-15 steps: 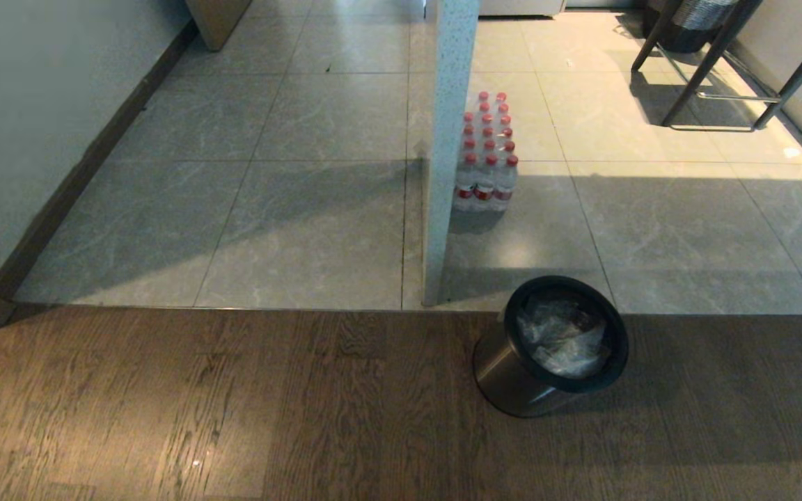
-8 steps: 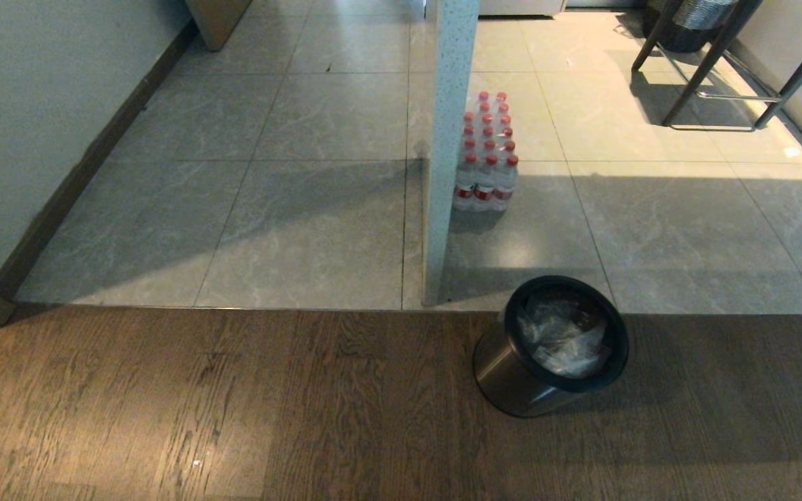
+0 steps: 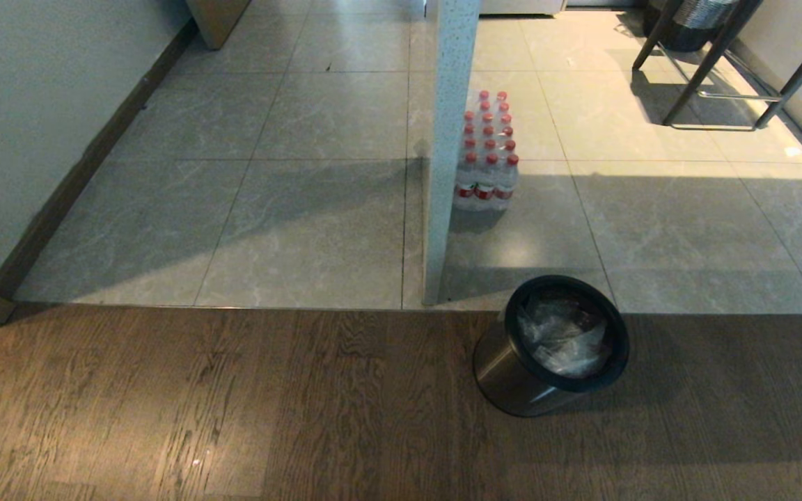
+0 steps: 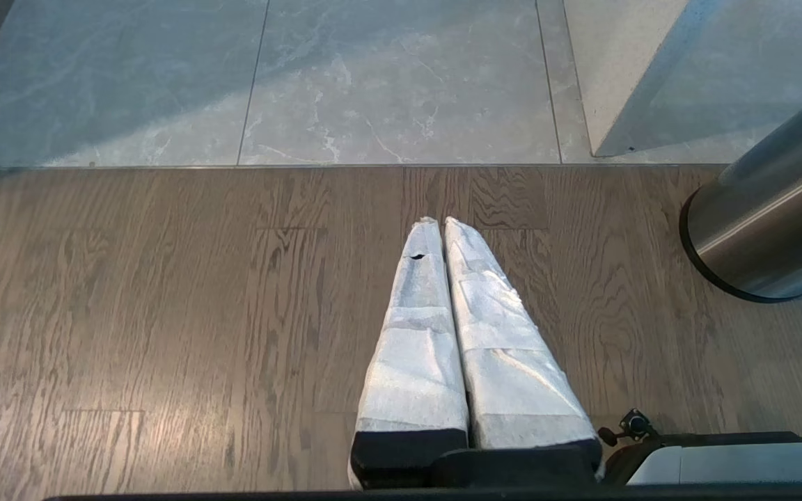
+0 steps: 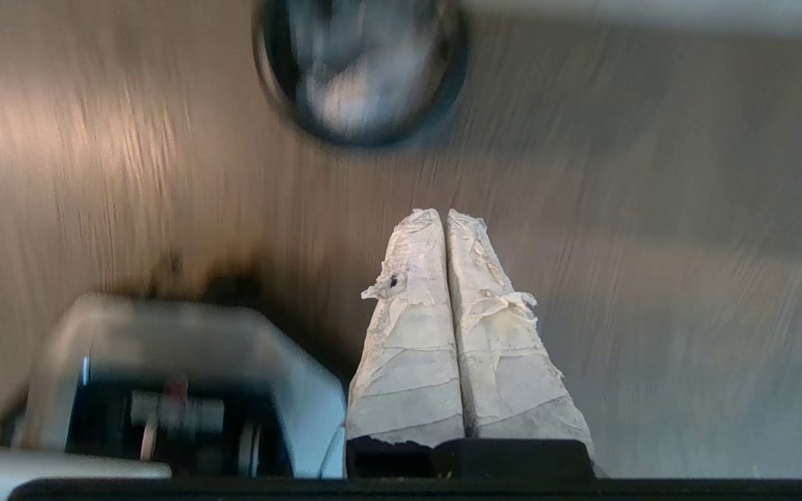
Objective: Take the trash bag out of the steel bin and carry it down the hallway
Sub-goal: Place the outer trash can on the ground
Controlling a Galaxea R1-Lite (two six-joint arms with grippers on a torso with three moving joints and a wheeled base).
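Right gripper (image 5: 445, 217), its white-wrapped fingers pressed together on nothing, hangs over dark wood-plank flooring (image 3: 234, 403) that meets the hallway (image 3: 317, 209) of pale grey tiles at a straight seam. Ahead of its tips, well apart, stands the steel bin (image 5: 361, 66) with the crumpled clear trash bag (image 3: 562, 335) inside. Left gripper (image 4: 441, 224), likewise closed and empty, sits low over the planks, the bin off to its side.
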